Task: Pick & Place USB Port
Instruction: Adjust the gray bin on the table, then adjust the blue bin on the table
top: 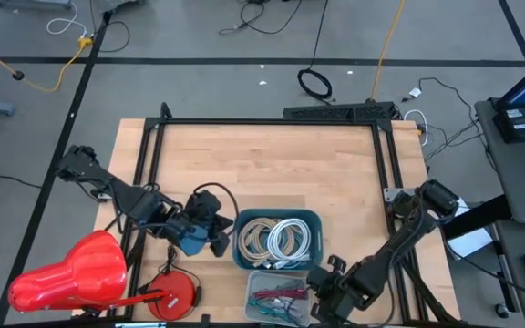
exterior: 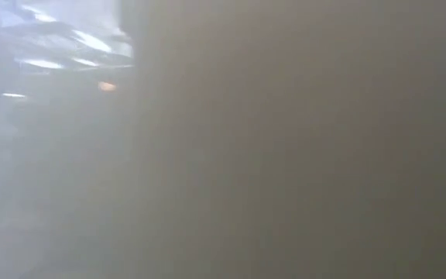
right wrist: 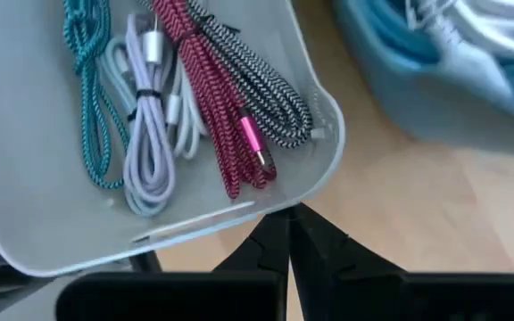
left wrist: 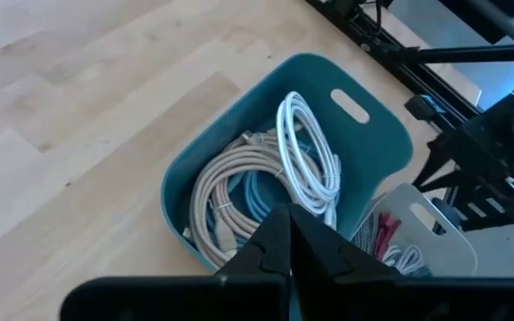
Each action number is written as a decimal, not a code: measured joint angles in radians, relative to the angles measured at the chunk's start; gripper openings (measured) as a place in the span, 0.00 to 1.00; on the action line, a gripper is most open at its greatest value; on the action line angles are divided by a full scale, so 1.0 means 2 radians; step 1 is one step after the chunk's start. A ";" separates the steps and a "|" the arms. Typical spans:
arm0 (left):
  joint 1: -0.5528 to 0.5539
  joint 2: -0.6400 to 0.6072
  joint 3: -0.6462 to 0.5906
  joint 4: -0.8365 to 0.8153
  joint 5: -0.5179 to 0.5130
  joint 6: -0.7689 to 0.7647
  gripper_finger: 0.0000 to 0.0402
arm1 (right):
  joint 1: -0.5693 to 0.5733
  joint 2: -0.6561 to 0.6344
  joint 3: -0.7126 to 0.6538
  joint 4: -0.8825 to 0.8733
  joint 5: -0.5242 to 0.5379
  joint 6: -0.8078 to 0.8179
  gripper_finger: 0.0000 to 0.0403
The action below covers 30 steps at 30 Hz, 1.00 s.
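A pale tray near the table's front edge holds several bundled USB cables: teal, lilac, red and black-and-white. It is also visible in the high view as the tray. Behind it stands a teal bin with coiled grey, white and blue cables. My left gripper is shut with nothing in it, above the bin's left side. My right gripper is shut with nothing in it, just off the tray's right rim; whether it touches the rim I cannot tell.
A red moulded object and a red disc lie at the front left. A black frame borders the wooden table top, with bare wood behind the bin. The low view is a blur.
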 joint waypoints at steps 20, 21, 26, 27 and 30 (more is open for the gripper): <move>0.016 0.000 0.000 -0.037 -0.041 -0.002 0.00 | -0.015 -0.016 0.001 0.003 0.007 -0.008 0.00; 0.033 -0.002 0.000 -0.045 -0.038 0.007 0.00 | -0.014 -0.022 0.002 0.002 0.014 -0.007 0.00; 0.148 0.010 0.000 -0.029 0.047 0.107 0.00 | -0.022 -0.066 0.003 -0.007 0.079 -0.008 0.00; 0.170 0.016 -0.001 -0.022 0.063 0.127 0.00 | -0.026 -0.075 0.003 -0.010 0.092 -0.008 0.00; 0.221 0.028 -0.001 0.009 0.108 0.171 0.00 | -0.036 -0.095 0.003 -0.035 0.124 -0.007 0.00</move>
